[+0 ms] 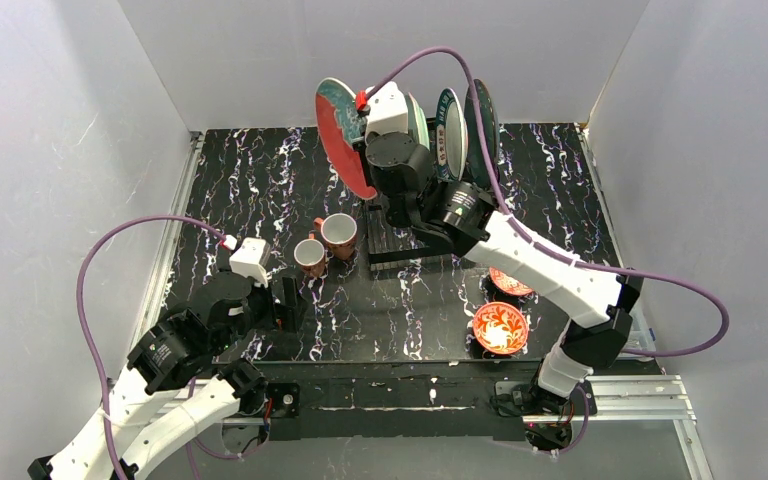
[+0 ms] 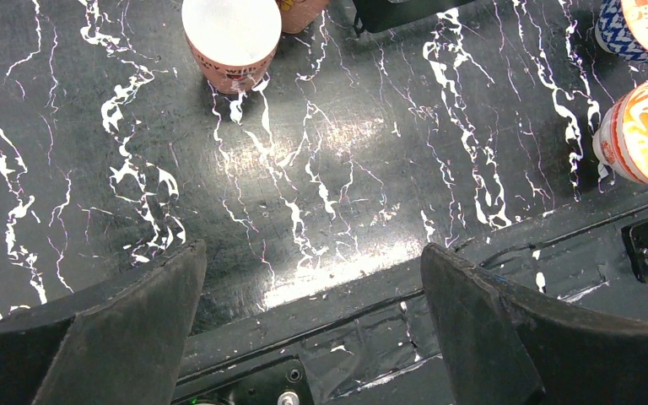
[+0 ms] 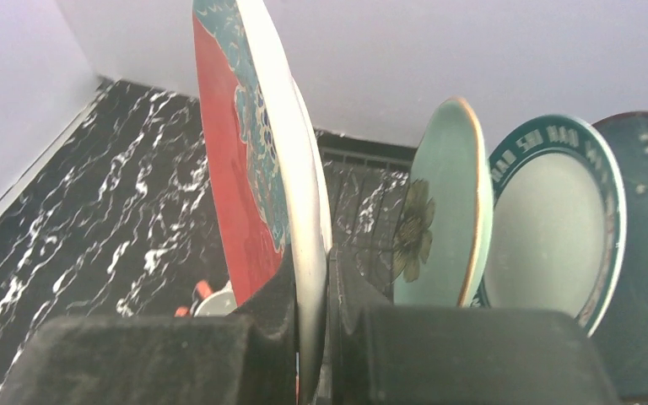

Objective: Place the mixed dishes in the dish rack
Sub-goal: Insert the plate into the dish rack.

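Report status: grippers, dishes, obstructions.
Right gripper shut on red round plate, upright at black wire dish rack. Left gripper open, empty. Two terracotta mugs, two red-patterned bowls on table. Nothing blocking.

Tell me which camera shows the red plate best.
The right wrist view: the red plate shows close up, nearly edge-on, upright, its rim pinched in the right hand. The top view shows it smaller and partly covered. The left wrist view misses it entirely.

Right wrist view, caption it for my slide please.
Right gripper clamps the red plate upright beside three plates standing in the rack.
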{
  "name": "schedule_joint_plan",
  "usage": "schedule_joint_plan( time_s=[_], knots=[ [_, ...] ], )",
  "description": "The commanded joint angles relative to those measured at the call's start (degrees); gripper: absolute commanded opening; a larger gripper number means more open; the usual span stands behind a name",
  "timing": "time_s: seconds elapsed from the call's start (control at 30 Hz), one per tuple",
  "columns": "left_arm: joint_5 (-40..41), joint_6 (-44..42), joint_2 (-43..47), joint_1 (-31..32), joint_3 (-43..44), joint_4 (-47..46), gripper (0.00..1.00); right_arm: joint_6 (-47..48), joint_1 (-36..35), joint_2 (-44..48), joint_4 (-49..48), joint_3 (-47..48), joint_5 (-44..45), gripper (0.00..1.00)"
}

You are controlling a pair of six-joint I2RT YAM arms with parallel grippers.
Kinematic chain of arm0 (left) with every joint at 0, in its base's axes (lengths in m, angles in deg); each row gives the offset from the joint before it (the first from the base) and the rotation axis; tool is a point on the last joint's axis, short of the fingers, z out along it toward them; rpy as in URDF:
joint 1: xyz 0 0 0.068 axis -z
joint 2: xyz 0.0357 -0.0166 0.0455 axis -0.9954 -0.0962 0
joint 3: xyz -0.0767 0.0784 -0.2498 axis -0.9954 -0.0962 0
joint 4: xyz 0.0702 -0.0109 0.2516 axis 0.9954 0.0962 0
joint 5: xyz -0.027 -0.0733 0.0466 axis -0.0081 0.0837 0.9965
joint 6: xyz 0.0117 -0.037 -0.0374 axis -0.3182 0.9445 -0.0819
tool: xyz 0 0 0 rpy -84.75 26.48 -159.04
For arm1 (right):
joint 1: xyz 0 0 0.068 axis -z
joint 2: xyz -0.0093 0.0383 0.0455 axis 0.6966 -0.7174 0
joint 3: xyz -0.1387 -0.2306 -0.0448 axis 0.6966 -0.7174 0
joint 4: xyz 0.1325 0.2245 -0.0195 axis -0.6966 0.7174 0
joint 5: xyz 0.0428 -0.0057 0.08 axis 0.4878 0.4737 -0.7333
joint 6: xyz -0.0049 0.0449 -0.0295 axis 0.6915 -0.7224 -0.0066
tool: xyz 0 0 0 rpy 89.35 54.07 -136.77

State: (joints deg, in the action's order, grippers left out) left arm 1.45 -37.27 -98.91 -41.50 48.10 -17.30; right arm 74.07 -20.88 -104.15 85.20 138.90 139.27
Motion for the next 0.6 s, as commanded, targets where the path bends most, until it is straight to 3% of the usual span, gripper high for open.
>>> schedule_joint_plan(
  time_s=[0.0, 0.57],
  knots=[
    [1.2, -0.6, -0.6, 0.2, -0.4, 0.0, 0.98, 6.2, -0.7, 0.2, -21.0, 5.2, 9.6, 0.01],
    [1.7, -0.5, -0.3, 0.2, -0.5, -0.1, 0.98, 26.7, -0.8, -3.0, -42.7, 2.0, 21.1, 0.01]
  ],
)
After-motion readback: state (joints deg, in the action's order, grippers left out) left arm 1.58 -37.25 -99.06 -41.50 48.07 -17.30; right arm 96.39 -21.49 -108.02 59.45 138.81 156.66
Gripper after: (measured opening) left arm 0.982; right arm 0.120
